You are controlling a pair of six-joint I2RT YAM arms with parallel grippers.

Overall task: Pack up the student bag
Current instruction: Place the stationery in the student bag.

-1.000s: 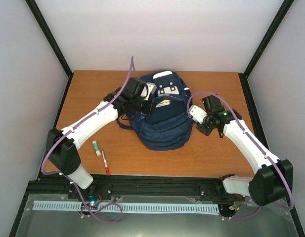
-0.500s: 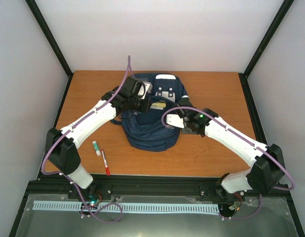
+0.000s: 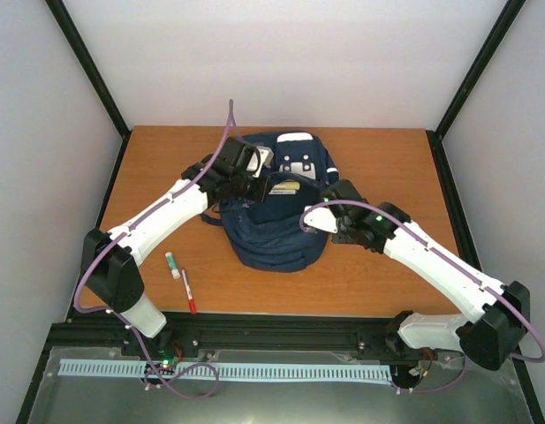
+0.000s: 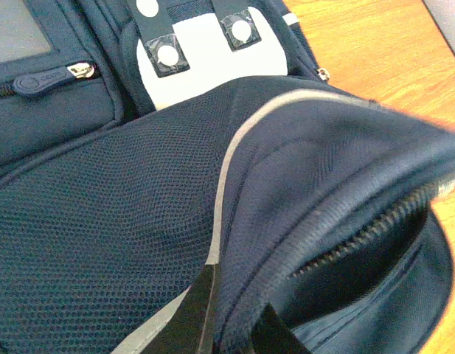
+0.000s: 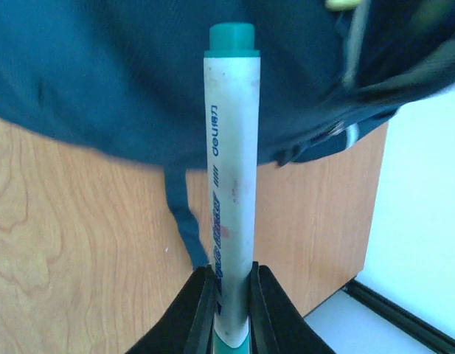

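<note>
From above, the student bag [image 3: 276, 231] lay on the wooden table [image 3: 157, 177] at upper centre of the frame, its long axis running up and down the picture, the end with the white patch [image 3: 298, 165] toward the top. The left gripper [image 3: 270, 187] sat on the bag's upper left part, jaws closed narrow on its fabric. The right gripper [image 3: 311, 219] was at the bag's right edge with a white marker [image 3: 313, 221] clamped in it. A green-capped stick [image 3: 172, 264] and a red pen [image 3: 189, 291] lay apart from the bag at lower left. In the left wrist view, the two dark fingers [image 4: 190, 317] at bottom centre pinched a raised fold of navy cloth with a grey stripe, just beside the open zipper teeth [image 4: 360, 236]. The white patch [image 4: 205, 51] and a zipper pull [image 4: 80, 71] were at the top, and bare table [image 4: 374, 44] at upper right. In the right wrist view, the jaws at the bottom gripped the marker [image 5: 231, 184] near its lower end. The marker stood upright in the frame, its teal cap pointing up at the blurred navy bag [image 5: 102, 74] across the top, with a dark strap [image 5: 183, 221] hanging over the table [image 5: 65, 243].
</note>
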